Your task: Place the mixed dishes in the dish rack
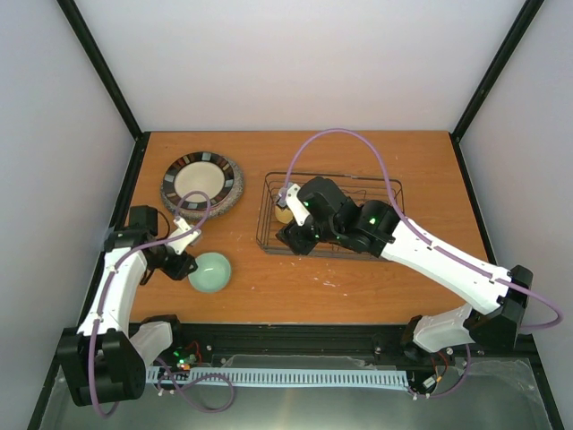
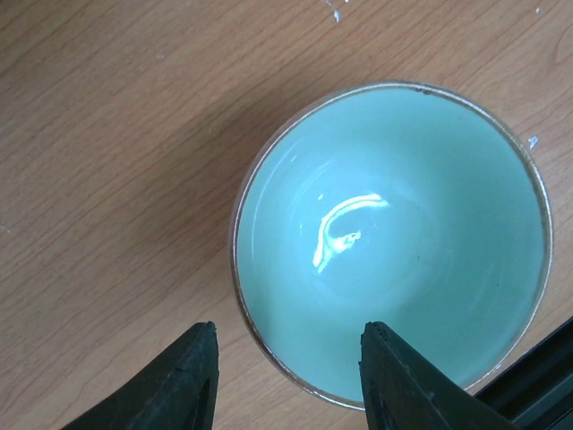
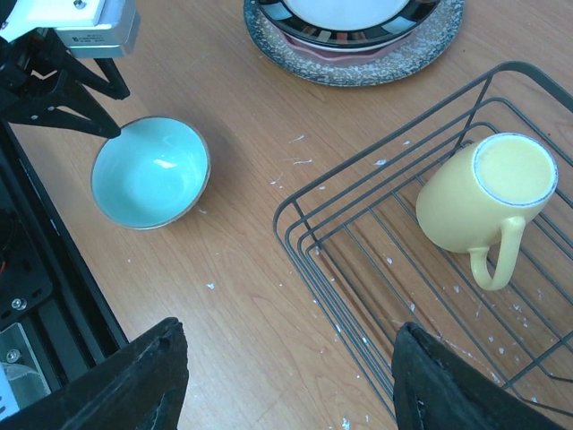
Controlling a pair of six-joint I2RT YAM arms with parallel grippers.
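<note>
Bowl [image 2: 394, 242] is the target: pale mint-green, upright on the counter [image 2: 107, 134] at near left, well apart from the dish rack [image 3: 376, 269]. The left fingers [image 2: 192, 385] straddle its near rim, one outside over bare wood and the other over the inner wall, with the rim running between them. The gap is wide and no pinch shows, so they are released, not grasping. Can't tell from the wrist view whether the tips are down at rim height.

The bowl is round with no long axis. What counts is the rim crossing the gap squarely, and it looks like it does. The rack lies to the bowl's right, and the left fingers are far nearer the bowl than the right fingers [image 3: 134, 385]. Those hang spread and empty above the rack's near-left corner.

The mug [image 3: 474, 202] is already in the rack, tipped, base toward the camera, handle showing. The plates [image 1: 202, 184] are stacked on the counter at far left, beside the rack, not loaded.

Likely next: clench on the rim, lift, carry right to the rack.
</note>
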